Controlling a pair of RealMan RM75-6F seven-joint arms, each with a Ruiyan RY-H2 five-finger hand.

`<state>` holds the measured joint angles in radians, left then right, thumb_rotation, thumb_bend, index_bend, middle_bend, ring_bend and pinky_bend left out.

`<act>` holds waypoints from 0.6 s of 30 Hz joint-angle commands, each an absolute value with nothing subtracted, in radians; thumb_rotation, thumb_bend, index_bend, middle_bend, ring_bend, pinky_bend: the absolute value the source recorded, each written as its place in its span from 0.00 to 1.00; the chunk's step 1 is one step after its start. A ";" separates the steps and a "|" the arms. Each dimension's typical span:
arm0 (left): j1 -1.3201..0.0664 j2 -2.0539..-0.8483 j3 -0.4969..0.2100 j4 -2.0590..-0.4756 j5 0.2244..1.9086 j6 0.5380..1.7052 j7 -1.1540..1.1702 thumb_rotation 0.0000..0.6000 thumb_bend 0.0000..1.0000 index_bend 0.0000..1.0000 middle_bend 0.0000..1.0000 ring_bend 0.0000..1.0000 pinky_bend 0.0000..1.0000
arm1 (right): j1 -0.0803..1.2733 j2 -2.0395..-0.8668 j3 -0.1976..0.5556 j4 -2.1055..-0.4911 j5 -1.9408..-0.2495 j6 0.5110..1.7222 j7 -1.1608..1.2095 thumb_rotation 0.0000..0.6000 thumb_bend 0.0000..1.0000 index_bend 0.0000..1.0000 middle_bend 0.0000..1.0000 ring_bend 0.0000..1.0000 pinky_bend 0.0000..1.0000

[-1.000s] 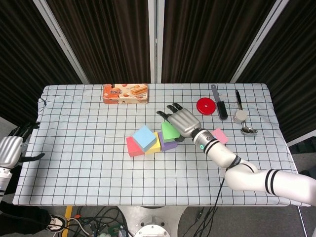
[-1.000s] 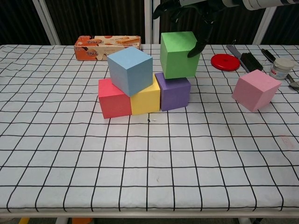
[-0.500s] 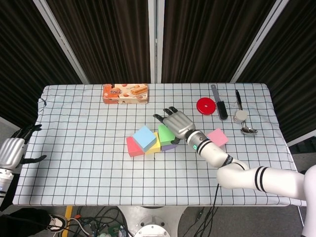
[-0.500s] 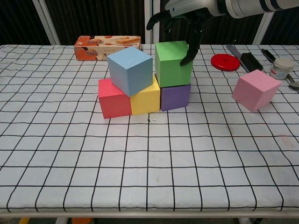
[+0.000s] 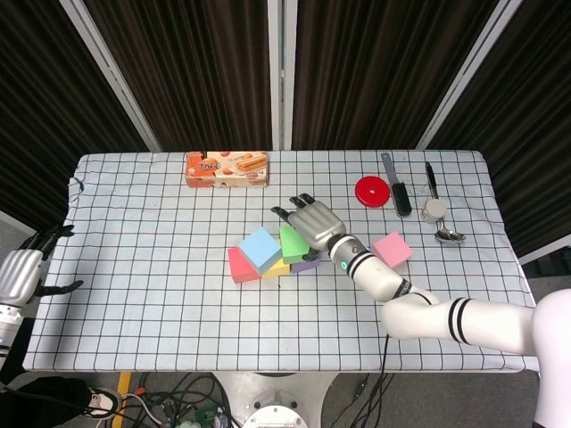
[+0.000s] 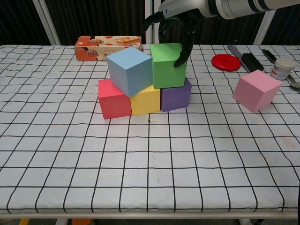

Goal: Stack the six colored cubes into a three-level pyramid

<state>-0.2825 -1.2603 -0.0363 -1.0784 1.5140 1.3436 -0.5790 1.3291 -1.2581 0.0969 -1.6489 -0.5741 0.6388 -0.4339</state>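
Checked cloth is covering the table [image 6: 140, 178], and its near half is lying bare of cubes. Further in, the bottom row is sitting complete: red cube [image 6: 114, 99], yellow cube [image 6: 146, 100] and purple cube [image 6: 176, 96], side by side and touching. On top, the blue cube [image 6: 130, 71] is resting over the red-yellow seam, turned a little off square. Beside it, the green cube [image 6: 168, 65] is sitting over the yellow-purple seam, close against the blue one.

Over the green cube's far right corner, the right hand [image 6: 174, 14] is reaching in from the right, fingers spread and curving over the top, with one fingertip reaching over the cube's near face, by its right edge. Whether it is gripping or only touching I cannot tell; the head view is hiding the contact.

The pink cube [image 6: 256, 91] is lying alone, tilted on its corner-wise heading, well to the right of the stack and near the red lid [image 6: 226, 61]. It is the last piece, I judge, and it is lying on the right hand's own side. The left hand [image 5: 20, 275] is hanging open off the table's far left edge, holding nothing, much further from it.
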 commanded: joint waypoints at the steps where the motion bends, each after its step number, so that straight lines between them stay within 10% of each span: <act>1: -0.281 -1.263 -0.036 -1.075 1.513 1.342 -0.582 1.00 0.00 0.14 0.20 0.09 0.20 | 1.335 -1.262 0.092 -1.646 -0.567 0.639 -0.432 1.00 0.12 0.00 0.45 0.02 0.00; 18: -0.283 -1.267 -0.038 -1.066 1.515 1.336 -0.597 1.00 0.00 0.14 0.20 0.09 0.20 | 1.349 -1.262 0.082 -1.640 -0.583 0.644 -0.401 1.00 0.11 0.00 0.40 0.02 0.00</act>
